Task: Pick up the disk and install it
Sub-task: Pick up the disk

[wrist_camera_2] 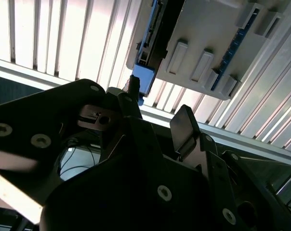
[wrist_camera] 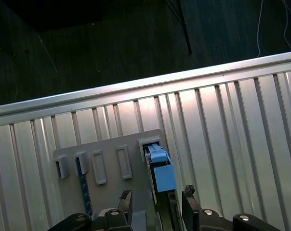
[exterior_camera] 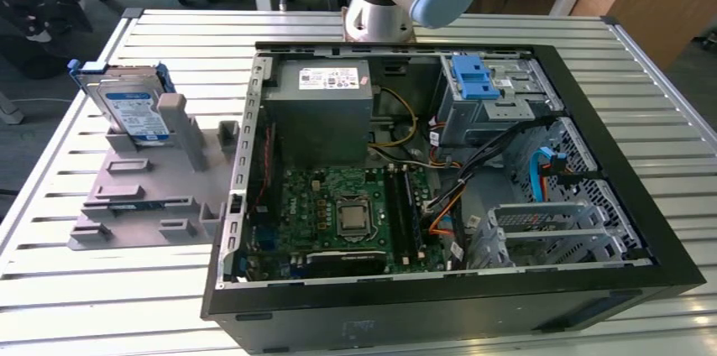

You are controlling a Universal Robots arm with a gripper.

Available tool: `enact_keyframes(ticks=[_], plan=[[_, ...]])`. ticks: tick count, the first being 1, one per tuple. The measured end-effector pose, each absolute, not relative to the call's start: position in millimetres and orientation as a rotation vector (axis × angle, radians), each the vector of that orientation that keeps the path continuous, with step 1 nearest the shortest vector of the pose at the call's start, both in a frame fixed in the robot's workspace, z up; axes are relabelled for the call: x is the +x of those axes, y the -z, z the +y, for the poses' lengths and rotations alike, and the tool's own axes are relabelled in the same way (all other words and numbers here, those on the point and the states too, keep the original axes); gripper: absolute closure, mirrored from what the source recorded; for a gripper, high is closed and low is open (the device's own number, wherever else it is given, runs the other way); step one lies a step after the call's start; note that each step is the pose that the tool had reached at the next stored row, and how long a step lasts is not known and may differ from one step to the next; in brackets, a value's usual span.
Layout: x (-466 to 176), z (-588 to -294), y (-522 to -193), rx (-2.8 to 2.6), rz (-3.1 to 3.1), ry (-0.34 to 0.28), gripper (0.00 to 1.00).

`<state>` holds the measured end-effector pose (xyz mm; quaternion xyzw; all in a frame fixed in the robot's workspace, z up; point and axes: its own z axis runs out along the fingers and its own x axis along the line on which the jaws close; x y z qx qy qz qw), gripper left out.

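The disk [exterior_camera: 133,108], seated in the holder [exterior_camera: 146,196] at the case's [exterior_camera: 448,314] nine o'clock, is not yet grasped; the claw [wrist_camera: 157,193] is partly open.

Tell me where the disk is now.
The disk stands on edge in the grey holder at the exterior view's left, beside the open computer case.

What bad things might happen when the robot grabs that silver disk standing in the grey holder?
The silver hard drive in its blue bracket stands on edge in the grey plastic holder; if the open gripper comes down off-centre, it might tip the drive or catch the holder's posts. Black cables cross the open black computer case, so the drive might snag there.
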<state>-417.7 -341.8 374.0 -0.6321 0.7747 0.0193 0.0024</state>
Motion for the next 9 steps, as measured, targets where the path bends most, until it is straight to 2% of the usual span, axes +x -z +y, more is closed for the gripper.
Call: enact_keyframes(ticks=[9], plan=[[-419.5,-339.9,-365.7,-2.023,2.393,-0.057,0.47]])
